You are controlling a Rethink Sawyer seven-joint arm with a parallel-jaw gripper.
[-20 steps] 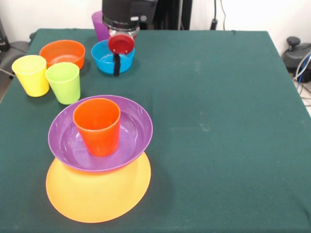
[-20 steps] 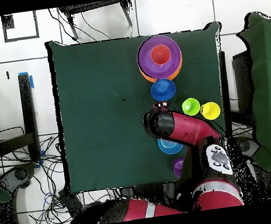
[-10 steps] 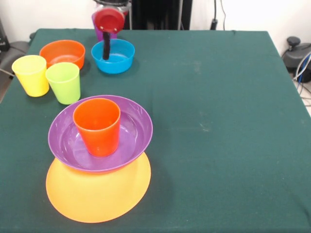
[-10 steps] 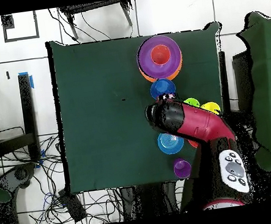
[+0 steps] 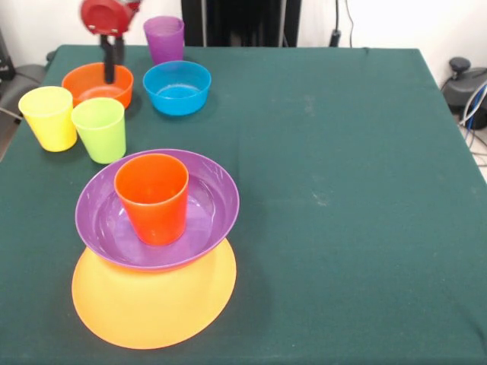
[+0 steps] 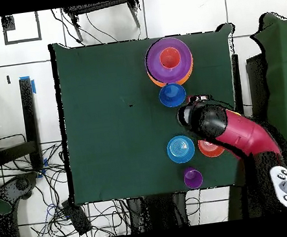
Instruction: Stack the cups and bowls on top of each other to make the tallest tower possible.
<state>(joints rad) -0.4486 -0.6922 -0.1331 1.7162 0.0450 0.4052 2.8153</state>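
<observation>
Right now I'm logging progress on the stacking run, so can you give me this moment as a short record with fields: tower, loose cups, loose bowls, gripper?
tower: orange-red cup upright in the wide purple bowl, which sits on the very large yellow-orange bowl
loose cups: yellow cup and lime green cup side by side; purple cup at the far edge
loose bowls: small orange bowl, light blue bowl; dark blue bowl shows overhead
gripper: gripper above the lime green cup, holding nothing visible; open or shut unclear

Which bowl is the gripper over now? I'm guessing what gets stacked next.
No bowl: the gripper hangs high above the lime green cup, in front of the small orange bowl, while the light blue bowl sits beside it, uncovered.
</observation>
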